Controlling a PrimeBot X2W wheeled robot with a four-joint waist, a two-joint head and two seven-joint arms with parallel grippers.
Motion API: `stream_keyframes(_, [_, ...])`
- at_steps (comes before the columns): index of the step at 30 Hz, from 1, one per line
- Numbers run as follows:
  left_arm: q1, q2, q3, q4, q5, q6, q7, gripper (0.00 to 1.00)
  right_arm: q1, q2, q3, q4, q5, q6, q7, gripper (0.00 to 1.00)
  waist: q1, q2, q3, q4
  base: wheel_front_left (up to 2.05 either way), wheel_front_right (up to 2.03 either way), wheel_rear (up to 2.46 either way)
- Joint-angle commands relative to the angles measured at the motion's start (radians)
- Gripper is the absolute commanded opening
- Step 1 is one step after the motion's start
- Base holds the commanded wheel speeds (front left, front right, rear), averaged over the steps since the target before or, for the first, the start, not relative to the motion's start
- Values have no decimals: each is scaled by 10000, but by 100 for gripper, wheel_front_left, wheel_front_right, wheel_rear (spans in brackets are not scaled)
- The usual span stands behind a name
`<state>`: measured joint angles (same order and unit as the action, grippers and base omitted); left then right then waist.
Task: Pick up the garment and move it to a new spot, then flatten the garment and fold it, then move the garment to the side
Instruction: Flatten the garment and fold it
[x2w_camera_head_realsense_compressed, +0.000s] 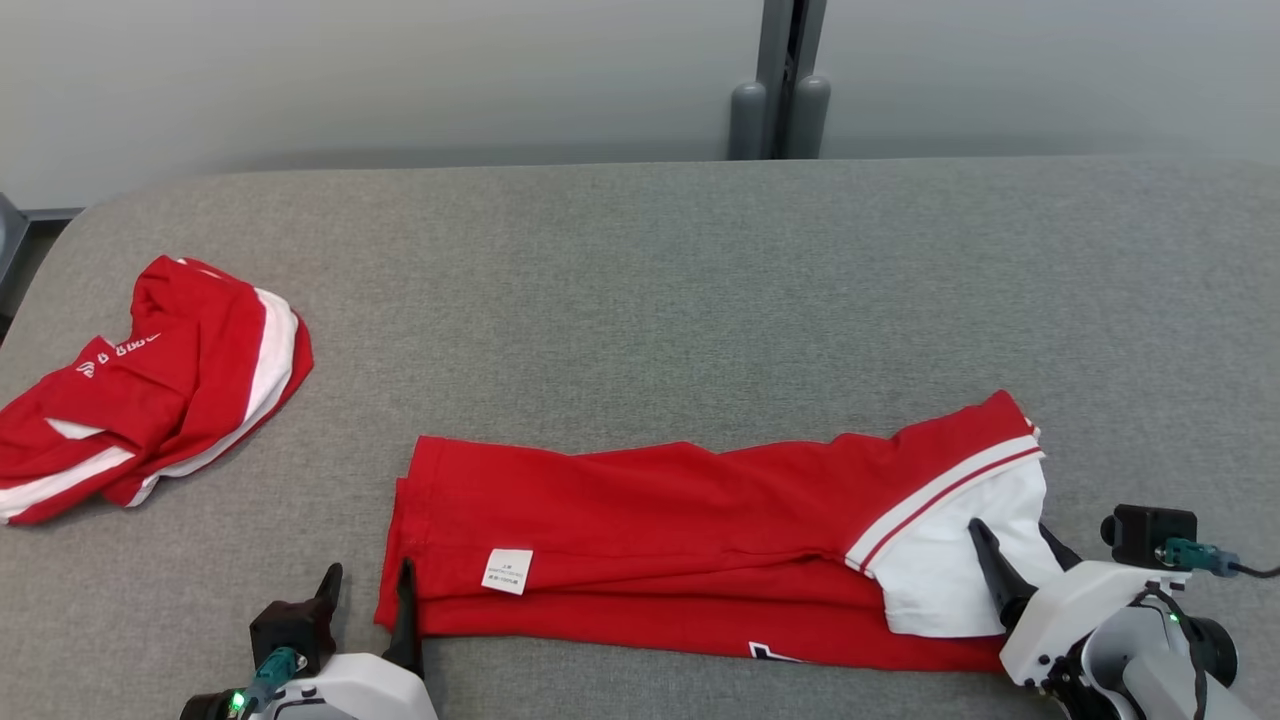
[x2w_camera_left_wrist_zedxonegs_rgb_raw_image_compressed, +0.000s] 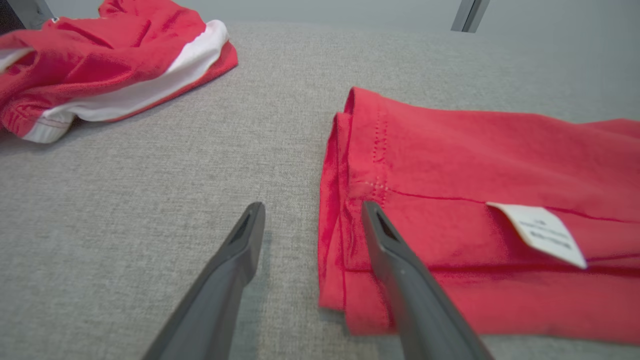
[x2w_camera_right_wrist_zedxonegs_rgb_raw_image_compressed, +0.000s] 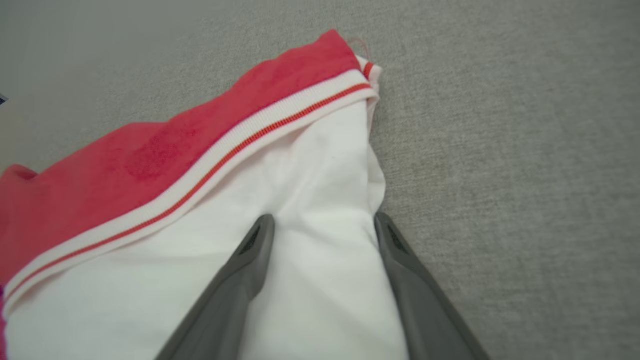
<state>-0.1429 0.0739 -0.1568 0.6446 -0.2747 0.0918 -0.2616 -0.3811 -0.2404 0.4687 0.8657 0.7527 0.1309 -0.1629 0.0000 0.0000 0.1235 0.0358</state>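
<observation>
The red garment (x2w_camera_head_realsense_compressed: 640, 520) lay folded into a long strip near the front of the grey table (x2w_camera_head_realsense_compressed: 700, 280), with a gripper at each end. The left gripper (x2w_camera_head_realsense_compressed: 370, 568) was spread wide, 1 finger over the hem and the other on bare table. The right gripper (x2w_camera_head_realsense_compressed: 1010, 530) was spread too, straddling the white end and pinching nothing. My worry was that a grab from there might catch only the top layer and pull the fold apart, or slide it toward the 2nd red garment (x2w_camera_head_realsense_compressed: 150, 390).

Soft matt cloth garment (x2w_camera_head_realsense_compressed: 650, 500); coarse woven fabric covers the table (x2w_camera_head_realsense_compressed: 640, 280).
</observation>
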Motion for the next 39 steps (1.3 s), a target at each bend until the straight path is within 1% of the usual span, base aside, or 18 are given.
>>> stream_keyframes(1, [-182,-26,78,-46,140,-70,-46,100,133,286,232,360,34,0,538,100,0,0,161,210,0,0,0])
stream_keyframes(2, [-215,-47,95,-53,172,-100,-46,100,167,365,360,451,22,9,751,100,0,0,193,258,0,0,0])
stream_keyframes(3, [-236,-66,118,-62,196,-112,-46,100,221,467,430,503,103,10,915,93,0,0,213,289,0,0,0])
stream_keyframes(4, [-236,-66,118,-62,196,-112,-46,100,221,467,430,503,103,10,915,93,0,0,213,289,0,0,0])
stream_keyframes(5, [-259,-75,146,-67,221,-134,-47,100,247,525,490,508,159,12,1032,25,0,0,236,318,0,0,0])
stream_keyframes(6, [-283,-87,175,-71,242,-141,-47,100,259,548,568,494,195,30,1105,0,0,0,250,339,0,0,0])
stream_keyframes(11, [-322,-152,305,-110,401,-232,-47,100,-35,136,154,460,344,-13,76,0,0,0,254,307,0,0,0])
stream_keyframes(14, [-321,-161,318,-135,467,-276,-47,100,-336,-252,-159,527,375,-36,-384,0,0,0,198,225,0,0,0])
stream_keyframes(21, [-308,-198,259,-100,533,-355,-47,100,-966,-1191,-723,462,116,-5,-830,0,0,0,101,60,0,0,0])
stream_keyframes(23, [-309,-207,238,-82,532,-353,-47,100,-1087,-1274,-798,254,123,-5,-879,0,0,0,83,44,0,0,0])
stream_keyframes(25, [-303,-208,207,-61,523,-360,-47,100,-1129,-1203,-675,-138,191,-4,-785,0,0,0,59,45,0,0,0])
stream_keyframes(28, [-268,-207,120,-42,406,-378,-47,100,-947,-958,-267,-1090,461,-4,-460,0,0,0,12,81,0,0,0])
stream_keyframes(29, [-250,-211,10,-47,397,-363,-47,100,-761,-775,92,-1879,733,-2,-202,0,0,0,-24,137,0,0,0])
stream_keyframes(31, [-268,-211,-109,-42,387,-358,-47,100,-563,-602,498,-2646,953,-4,123,0,0,0,-47,240,0,0,0])
stream_keyframes(32, [-268,-211,-109,-42,387,-358,-47,100,-563,-602,498,-2646,953,-4,123,0,0,0,-47,240,0,0,0])
stream_keyframes(33, [-317,-210,-270,-40,336,-376,-47,100,-407,-491,868,-3294,1064,-4,415,0,0,0,-75,387,0,0,0])
stream_keyframes(34, [-341,-213,-375,-49,305,-380,-47,100,-316,-413,1090,-3575,1132,-4,577,0,0,0,-95,481,0,0,0])
stream_keyframes(39, [-442,-211,-836,-81,155,-364,-47,100,-187,166,1827,-4360,1282,-2,1131,0,0,0,-117,1098,0,0,0])
